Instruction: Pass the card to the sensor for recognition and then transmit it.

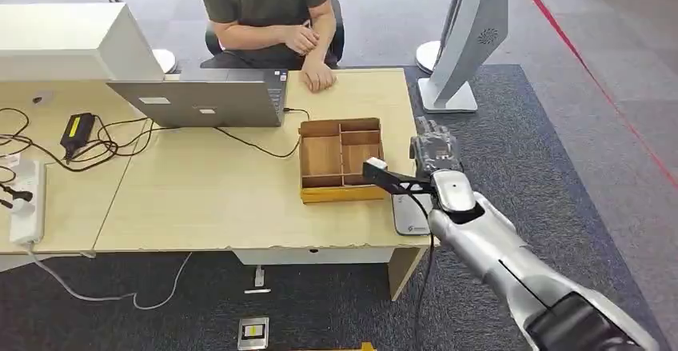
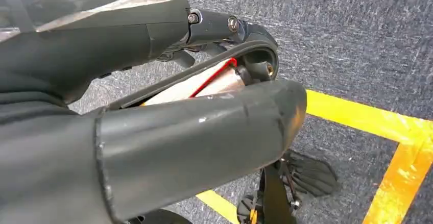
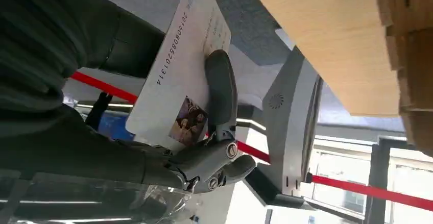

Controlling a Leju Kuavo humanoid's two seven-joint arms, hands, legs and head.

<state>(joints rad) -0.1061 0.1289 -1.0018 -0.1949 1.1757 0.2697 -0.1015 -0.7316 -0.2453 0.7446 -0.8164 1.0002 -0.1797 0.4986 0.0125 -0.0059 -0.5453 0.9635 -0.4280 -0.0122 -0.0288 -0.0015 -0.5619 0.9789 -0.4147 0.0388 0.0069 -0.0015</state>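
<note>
Head view has the right hand [image 1: 434, 153] raised just beyond the tray's [image 1: 341, 161] right side, above the table edge and the grey sensor [image 1: 409, 217]. Its thumb [image 3: 220, 89] pins the card [image 3: 178, 81] against the fingers.

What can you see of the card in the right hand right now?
The card is a flat white rectangle, plastic by its look, with a small photo near one corner, a printed number running along one long edge and faint lines of text. The right hand holds it: the thick grey thumb lies across its printed face, and darker fingers are behind it. It sits just off the wooden table's edge and touches nothing else that I can tell.
</note>
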